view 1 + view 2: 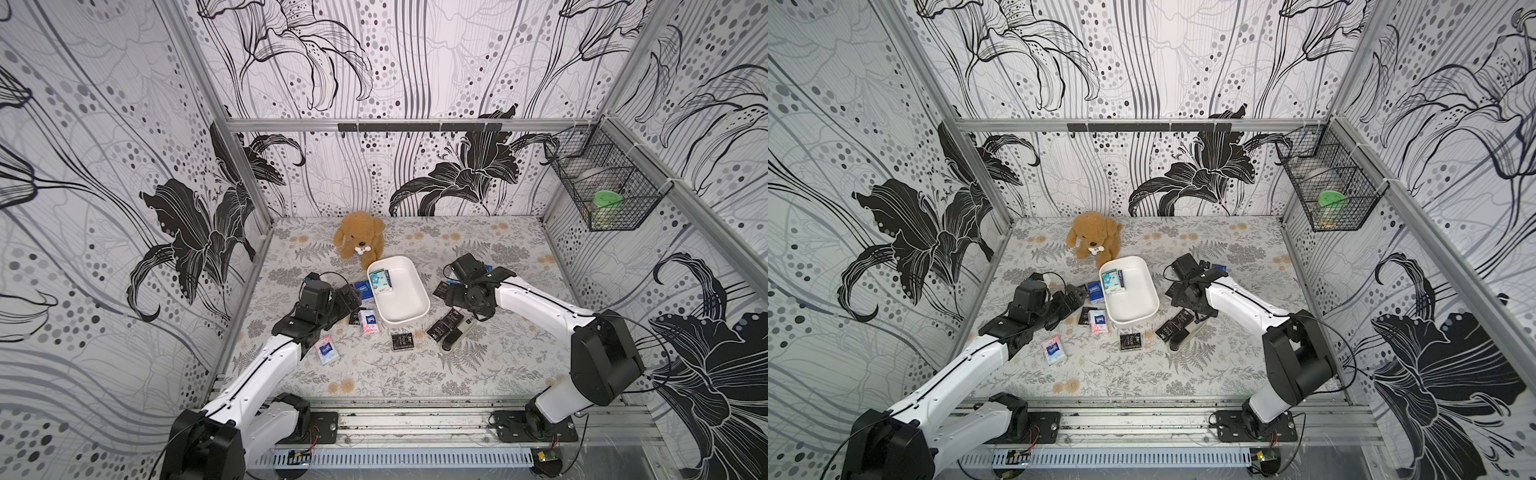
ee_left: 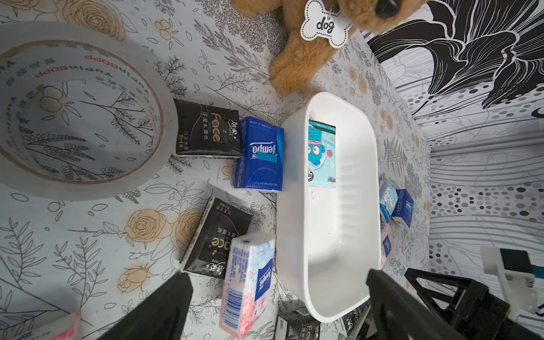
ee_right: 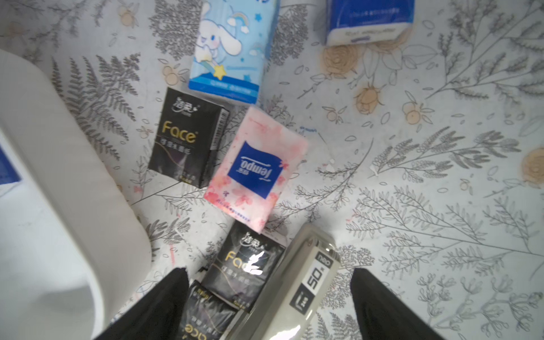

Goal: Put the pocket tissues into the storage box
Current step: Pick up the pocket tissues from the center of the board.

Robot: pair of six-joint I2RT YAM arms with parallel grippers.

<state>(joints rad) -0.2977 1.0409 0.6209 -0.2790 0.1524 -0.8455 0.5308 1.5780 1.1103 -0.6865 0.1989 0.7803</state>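
Note:
The white storage box (image 1: 409, 307) lies mid-table with a teal pocket-tissue packet (image 2: 321, 156) flat inside, at its far end. My left gripper (image 2: 278, 275) hovers open by the box's left side, above a pink-white packet (image 2: 250, 282) and the box's near corner. Beyond it lie a dark blue packet (image 2: 260, 153) and two black ones (image 2: 206, 129). My right gripper (image 3: 268, 272) is open and empty right of the box (image 3: 59, 176), over two black packets (image 3: 244, 268). Ahead of it lie pink (image 3: 256, 167), black (image 3: 185, 138), light blue (image 3: 232, 53) and dark blue (image 3: 368, 20) packets.
A black-and-silver stapler (image 3: 300, 288) lies between the right fingers beside the black packets. A tape roll (image 2: 73, 109) sits left of the packets. A plush dog (image 1: 359, 237) sits behind the box. A wire basket (image 1: 602, 183) hangs on the right wall. Loose packets (image 1: 328, 351) lie nearer the front.

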